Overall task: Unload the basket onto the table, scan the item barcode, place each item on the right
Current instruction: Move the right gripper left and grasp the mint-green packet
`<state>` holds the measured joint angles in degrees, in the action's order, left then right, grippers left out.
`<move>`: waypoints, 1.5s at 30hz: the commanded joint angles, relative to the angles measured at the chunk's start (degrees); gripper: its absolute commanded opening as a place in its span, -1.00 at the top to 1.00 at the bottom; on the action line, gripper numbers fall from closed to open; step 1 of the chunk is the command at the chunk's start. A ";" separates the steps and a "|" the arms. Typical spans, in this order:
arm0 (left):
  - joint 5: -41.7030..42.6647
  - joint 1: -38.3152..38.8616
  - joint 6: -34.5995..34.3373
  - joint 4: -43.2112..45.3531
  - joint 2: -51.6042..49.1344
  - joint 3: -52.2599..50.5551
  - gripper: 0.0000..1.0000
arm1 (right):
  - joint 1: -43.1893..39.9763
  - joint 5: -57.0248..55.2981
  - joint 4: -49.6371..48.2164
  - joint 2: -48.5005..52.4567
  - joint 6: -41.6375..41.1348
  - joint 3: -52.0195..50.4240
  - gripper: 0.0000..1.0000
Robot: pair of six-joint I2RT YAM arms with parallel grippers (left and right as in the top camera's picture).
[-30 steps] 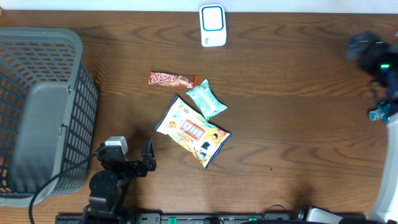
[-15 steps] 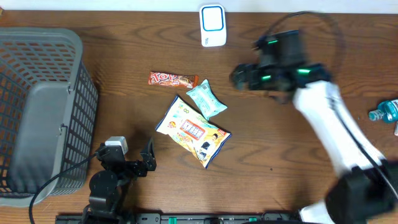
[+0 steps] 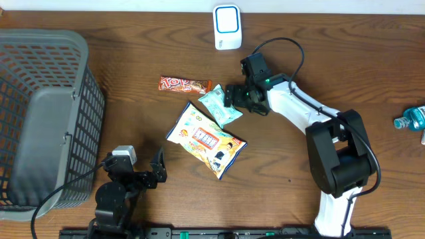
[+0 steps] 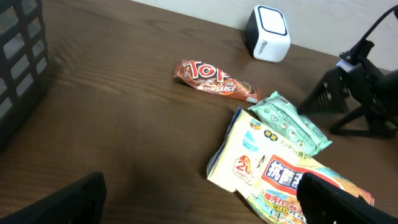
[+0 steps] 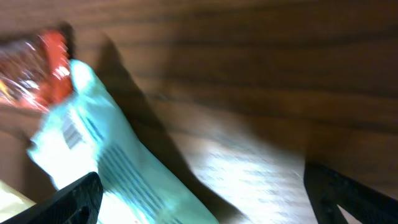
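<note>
Teal film faces the right fingers (image 3: pixel 230 97): they stand spread wide, tips just off the right edge of the teal packet (image 3: pixel 220 106), pinching nothing. The step in hand, as I judge it, is the pick-up. A striped patch that looks like the barcode (image 5: pixel 73 132) shows on the packet's upper face, so a grip by the edge should leave it uncovered. The yellow snack bag (image 3: pixel 206 139) touches the packet's lower side and the red candy bar (image 3: pixel 184 84) lies just left of it; closing low and squarely should avoid dragging either. The scanner (image 3: pixel 227 27) stands beyond the packet, well apart. The left fingers (image 3: pixel 158 169), also spread and empty, sit far below-left of the packet.
</note>
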<state>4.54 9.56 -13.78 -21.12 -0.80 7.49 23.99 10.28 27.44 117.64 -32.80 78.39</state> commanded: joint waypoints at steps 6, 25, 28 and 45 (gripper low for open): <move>-0.33 0.22 -0.70 -1.16 0.13 -0.85 -0.96 | 1.68 9.05 -2.78 3.56 -13.00 -0.52 -0.99; -0.33 0.22 -0.70 -1.16 0.13 -0.85 -0.96 | 6.34 -6.12 5.18 3.56 -16.81 -3.26 0.66; -0.31 0.22 -0.70 -1.16 0.13 -0.85 -0.96 | 6.23 -6.12 5.40 3.54 -15.15 -3.23 0.98; -0.33 0.22 -0.70 -1.16 0.13 -0.85 -0.96 | -6.62 41.44 22.95 -12.74 -24.50 -2.64 0.97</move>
<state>4.51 9.56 -13.78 -21.12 -0.80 7.49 19.20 32.75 48.47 107.74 -51.64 75.61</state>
